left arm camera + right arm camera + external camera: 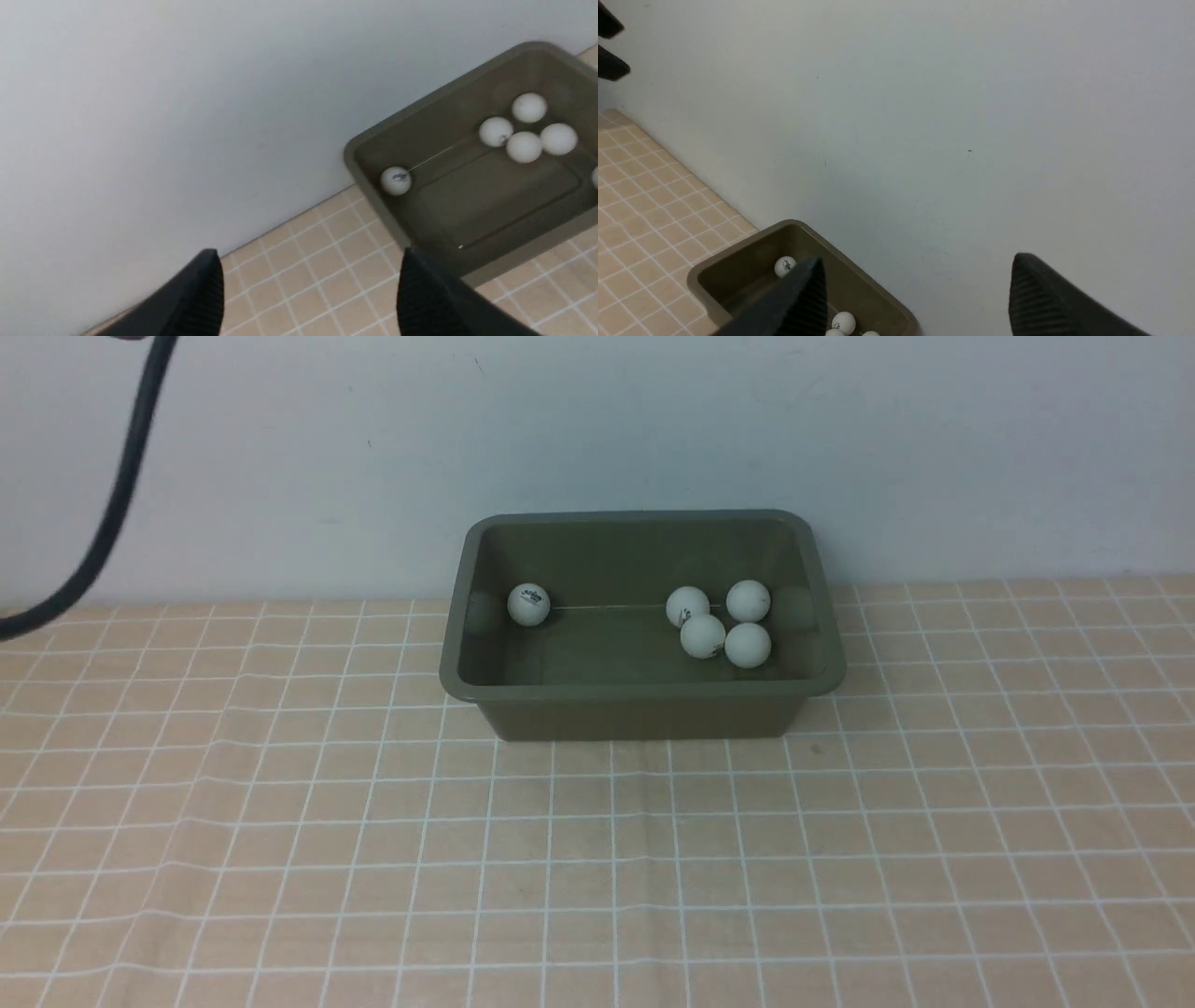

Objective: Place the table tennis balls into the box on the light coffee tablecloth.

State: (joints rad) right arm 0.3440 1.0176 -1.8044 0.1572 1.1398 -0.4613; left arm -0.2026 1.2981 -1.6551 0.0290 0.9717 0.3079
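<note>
White balls (pixel 702 637) sit inside the green box (pixel 644 717) on the cloth (pixel 597 859), at the surface's back edge. Job looks done, so left fingers (pixel 198 298) and right fingers (pixel 796 298) hang wide apart, holding nothing.

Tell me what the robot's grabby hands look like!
The left gripper and right gripper each have two black, pointed fingers with fine ribbed inner faces. A thick black cable curves along the robot's left side.
</note>
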